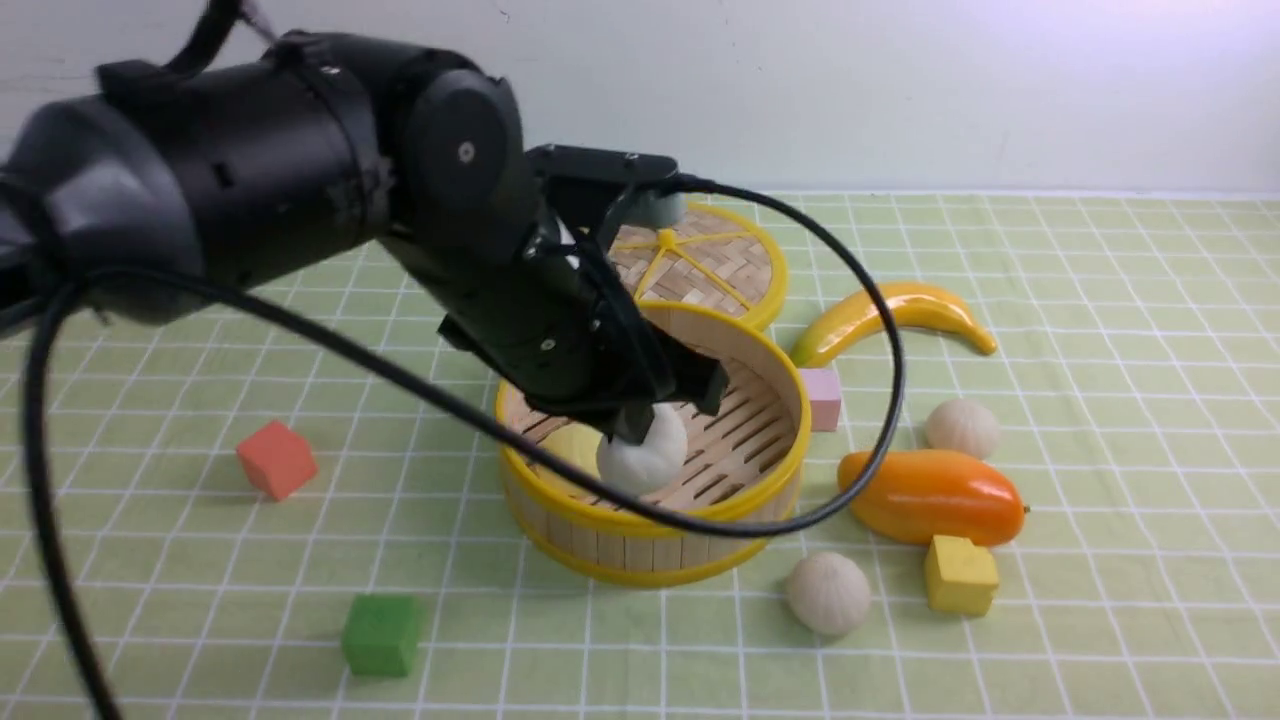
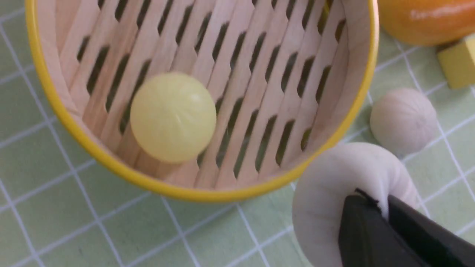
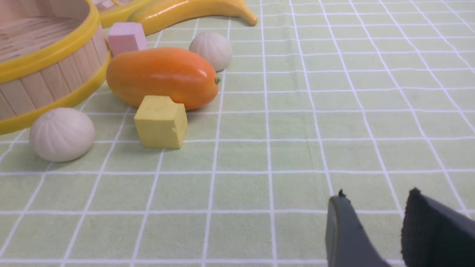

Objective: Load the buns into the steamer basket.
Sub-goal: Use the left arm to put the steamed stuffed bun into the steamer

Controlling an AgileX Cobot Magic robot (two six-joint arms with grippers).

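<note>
mango (image 1: 930, 495) seemingly touching yellow cube (image 1: 960, 575); banana (image 1: 895, 318), pink cube (image 1: 822, 397) behind

Hidden behind the left arm (image 1: 300, 170) in the front view: the left rim of the steamer basket (image 1: 650, 545), part of the woven lid (image 1: 700, 265), part of the pale yellow bun (image 1: 568, 447). Cannot tell what the greyish thing (image 1: 657, 208) at the lid's far edge is. Half behind the basket rim: pink cube (image 1: 823, 398).

Cut off by the left wrist view's edges: mango (image 2: 426, 16), yellow cube (image 2: 458, 63), pinched white bun (image 2: 334, 193), left tool (image 2: 376, 202).

Cut off by the right wrist view's edges: banana (image 3: 185, 9), right tool (image 3: 376, 200), leaving only two parted finger ends.
</note>
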